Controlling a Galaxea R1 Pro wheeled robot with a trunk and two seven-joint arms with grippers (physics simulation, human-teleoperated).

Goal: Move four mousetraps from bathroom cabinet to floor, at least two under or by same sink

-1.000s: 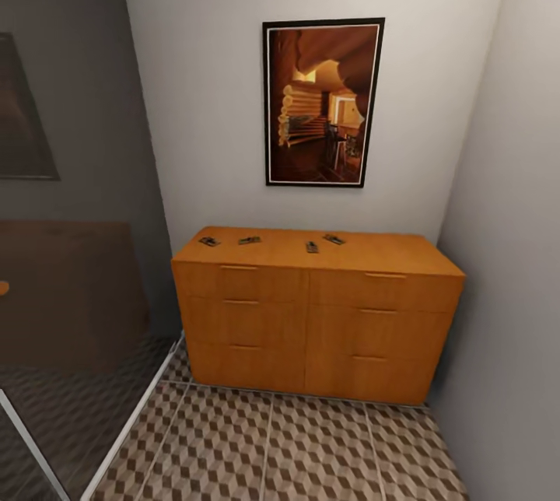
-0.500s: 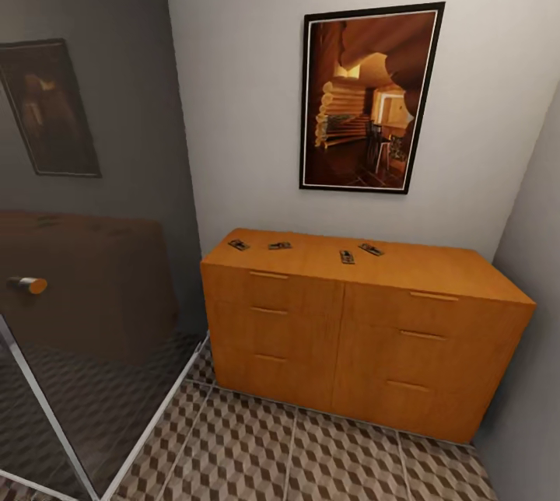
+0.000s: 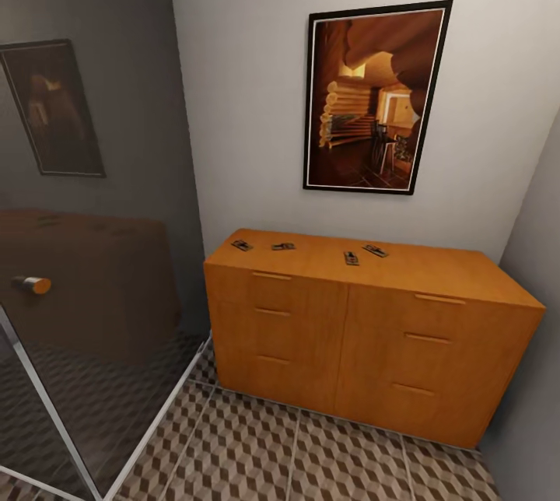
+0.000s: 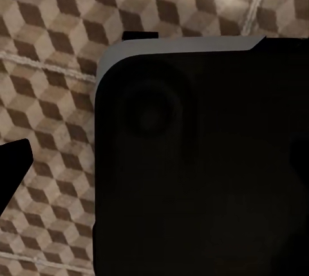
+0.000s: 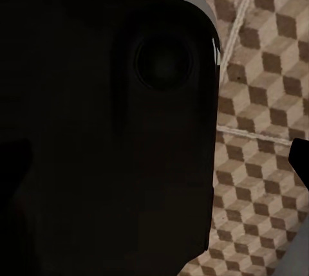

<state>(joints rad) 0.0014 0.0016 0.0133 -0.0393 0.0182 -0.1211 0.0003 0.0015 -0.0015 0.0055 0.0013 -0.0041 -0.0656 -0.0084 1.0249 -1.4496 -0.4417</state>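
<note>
Several mousetraps lie apart on top of the orange-brown cabinet (image 3: 365, 330) in the head view: two near its left end (image 3: 242, 245) (image 3: 283, 246) and two near the middle (image 3: 351, 257) (image 3: 375, 250). The cabinet stands against the back wall on the cube-patterned bathroom floor (image 3: 311, 462). The sink is out of view. In each wrist view a large black robot part (image 4: 199, 160) (image 5: 103, 128) hangs over the tiles. A dark pointed piece (image 4: 13, 166) (image 5: 299, 157) juts in at the edge of each. I cannot tell whether either gripper is open or shut.
A dark glass partition (image 3: 93, 252) with a round knob (image 3: 31, 284) and a pale frame stands at the left, reaching the cabinet's left side. A framed picture (image 3: 376, 96) hangs above the cabinet. A grey wall (image 3: 544, 268) closes the right side.
The whole head view has shifted: the cabinet now looks larger and sits further right, so the camera has moved closer. The mousetraps lie where they were on the cabinet top.
</note>
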